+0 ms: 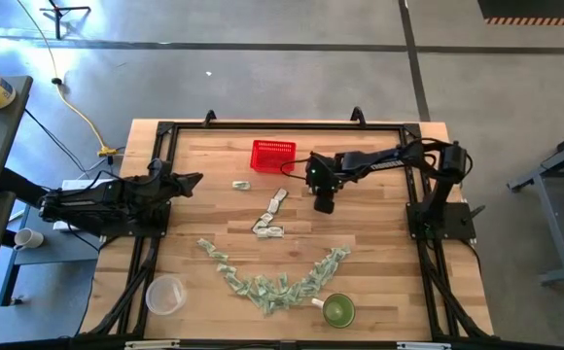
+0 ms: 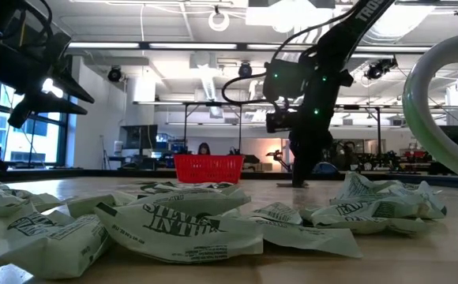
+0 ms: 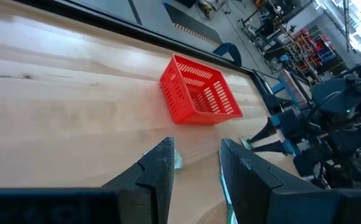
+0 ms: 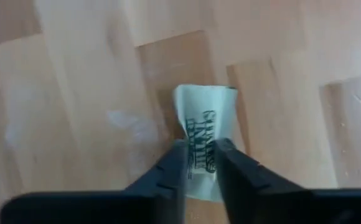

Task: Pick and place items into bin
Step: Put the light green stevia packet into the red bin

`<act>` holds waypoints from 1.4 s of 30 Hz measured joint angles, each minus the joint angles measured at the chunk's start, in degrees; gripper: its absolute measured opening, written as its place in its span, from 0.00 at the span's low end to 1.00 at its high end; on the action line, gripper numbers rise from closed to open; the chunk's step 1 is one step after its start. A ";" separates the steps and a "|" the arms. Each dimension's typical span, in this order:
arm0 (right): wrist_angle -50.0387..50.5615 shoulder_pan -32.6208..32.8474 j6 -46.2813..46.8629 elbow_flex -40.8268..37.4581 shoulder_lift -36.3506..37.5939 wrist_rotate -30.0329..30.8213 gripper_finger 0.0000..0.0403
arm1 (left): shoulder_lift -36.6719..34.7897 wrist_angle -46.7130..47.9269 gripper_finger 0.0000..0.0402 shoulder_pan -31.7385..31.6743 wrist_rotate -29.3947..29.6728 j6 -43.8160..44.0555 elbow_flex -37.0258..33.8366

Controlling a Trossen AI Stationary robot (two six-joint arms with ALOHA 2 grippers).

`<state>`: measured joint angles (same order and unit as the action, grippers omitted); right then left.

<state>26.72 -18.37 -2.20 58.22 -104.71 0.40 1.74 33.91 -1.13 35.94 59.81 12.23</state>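
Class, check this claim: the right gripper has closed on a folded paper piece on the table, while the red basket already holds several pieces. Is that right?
One detail is wrong. The right gripper is indeed closed on a folded paper piece, but the red basket holds nothing; the left wrist view shows its inside bare.

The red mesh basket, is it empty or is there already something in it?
Empty, as far as shown. The left wrist view looks into the small red mesh basket and shows only its slotted floor and walls, with no pale green paper pieces inside.
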 joint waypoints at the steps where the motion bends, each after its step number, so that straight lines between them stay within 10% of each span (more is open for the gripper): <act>1: 0.42 -0.02 1.77 0.61 -0.07 -0.05 0.10 | -0.02 -0.01 0.41 0.00 0.00 0.03 0.00; 15: 0.64 -1.33 -3.19 26.11 -1.29 0.40 0.01 | 0.00 0.00 0.41 0.00 -3.09 0.81 0.00; 23: 11.83 -6.25 4.83 46.11 -16.15 -8.89 0.01 | -0.02 -0.27 0.41 0.00 -7.13 0.79 0.00; 27: 21.57 -5.33 1.35 55.63 -23.71 -3.54 0.01 | -0.02 -1.75 0.41 0.00 -7.26 0.85 0.00; 42: 25.34 -2.03 0.88 64.83 -24.72 6.77 0.67 | 0.00 -3.88 0.46 0.00 -12.58 0.66 0.00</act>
<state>52.06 -20.40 -1.32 123.04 -129.43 7.18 1.74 30.02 -1.13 23.36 60.47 12.23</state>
